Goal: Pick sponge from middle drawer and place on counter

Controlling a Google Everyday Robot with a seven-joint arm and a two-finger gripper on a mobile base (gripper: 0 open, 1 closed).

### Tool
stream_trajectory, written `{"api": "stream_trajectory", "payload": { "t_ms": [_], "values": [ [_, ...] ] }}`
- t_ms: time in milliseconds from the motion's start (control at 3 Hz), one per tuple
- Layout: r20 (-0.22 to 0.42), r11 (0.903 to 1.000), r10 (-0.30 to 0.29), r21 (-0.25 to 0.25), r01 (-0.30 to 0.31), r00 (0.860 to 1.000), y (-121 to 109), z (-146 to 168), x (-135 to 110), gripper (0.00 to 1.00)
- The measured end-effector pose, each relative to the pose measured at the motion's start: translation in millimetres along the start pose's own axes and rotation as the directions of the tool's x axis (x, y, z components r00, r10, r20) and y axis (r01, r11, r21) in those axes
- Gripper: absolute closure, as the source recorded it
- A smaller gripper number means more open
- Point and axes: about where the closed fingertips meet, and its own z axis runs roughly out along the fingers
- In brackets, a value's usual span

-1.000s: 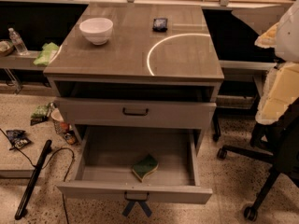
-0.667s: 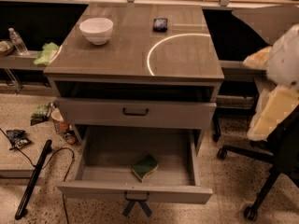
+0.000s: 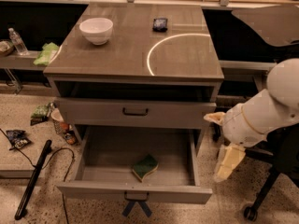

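The middle drawer (image 3: 93, 191) is pulled out and holds the sponge (image 3: 144, 167), which lies on the drawer floor near the front wall, about in the middle of the width. The dark green face is up, and the yellow foam shows along its near edge. Its long axis runs diagonally, from near-left to far-right. The drawer above (image 3: 93, 112) is closed. On the counter (image 3: 117, 55) stands a white bowl (image 3: 96, 30). The gripper (image 3: 228, 162) hangs to the right of the open drawer, outside it, pointing down; it is spread.
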Motion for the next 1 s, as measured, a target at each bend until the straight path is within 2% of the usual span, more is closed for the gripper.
{"api": "stream_trajectory", "payload": {
  "t_ms": [333,667,1000],
  "values": [
    [0.007,0.9999,0.007,-0.012,-0.007,1.000,0.9,13.1,5.1,0.00],
    [0.055,0.9999,0.009,-0.011,-0.009,0.998,-9.2,41.9,-0.3,0.00],
    [0.159,0.9997,-0.021,-0.004,0.022,0.987,-33.1,100.6,-9.3,0.00]
  ]
}}
